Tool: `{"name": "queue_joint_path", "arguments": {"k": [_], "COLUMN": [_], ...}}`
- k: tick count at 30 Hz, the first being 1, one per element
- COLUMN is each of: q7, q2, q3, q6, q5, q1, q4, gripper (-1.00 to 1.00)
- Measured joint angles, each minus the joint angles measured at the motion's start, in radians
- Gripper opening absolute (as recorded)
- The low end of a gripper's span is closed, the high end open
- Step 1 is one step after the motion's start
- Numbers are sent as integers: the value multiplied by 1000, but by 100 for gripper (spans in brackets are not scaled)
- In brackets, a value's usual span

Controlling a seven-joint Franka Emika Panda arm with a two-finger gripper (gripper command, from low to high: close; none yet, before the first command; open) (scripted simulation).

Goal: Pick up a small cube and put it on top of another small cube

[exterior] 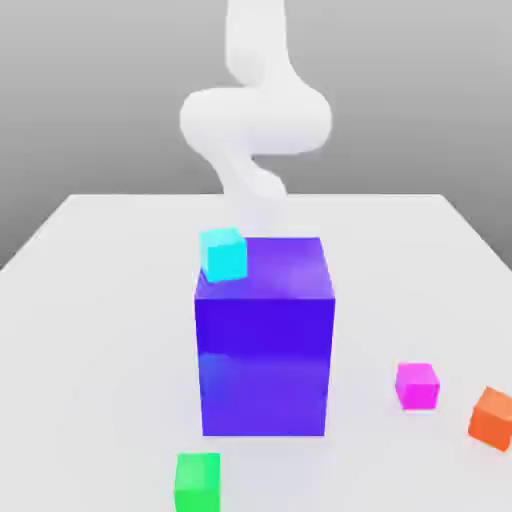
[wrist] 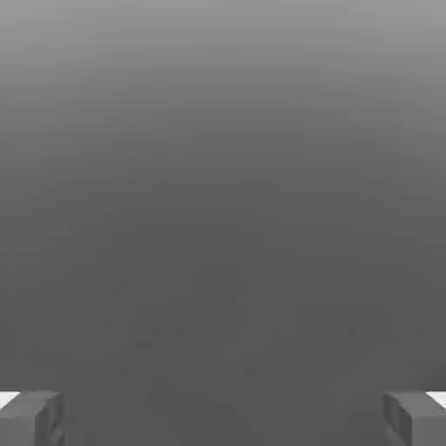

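On the table (exterior: pixel 100 300), you see the small magenta cube (exterior: pixel 417 385) flat, one corner edge facing you; the claw (wrist: pixel 223 418) stands wide apart, empty.

The small bright magenta cube (exterior: pixel 417 385), plain-faced and matte, sits flat and upright on the pale grey table (exterior: pixel 100 330), resting on one face with a vertical edge turned slightly toward the camera. In the exterior view it lies toward the right and near the front, apart from the large blue-violet cube (exterior: pixel 265 335) on its left and just beside, but not touching, the small orange cube (exterior: pixel 492 417) on its right. Nothing rests on top of it.
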Motion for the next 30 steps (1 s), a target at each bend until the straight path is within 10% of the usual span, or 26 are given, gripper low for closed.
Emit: {"name": "queue_joint_path", "arguments": {"k": [19, 29, 30], "q7": [569, 868, 880], "q2": [700, 1023, 1040], "q3": [395, 133, 107], "q6": [429, 652, 666], "q5": [-102, -409, -425], "q1": [117, 371, 393], "q4": [-371, -364, -360], "gripper": [0, 0, -100]}}
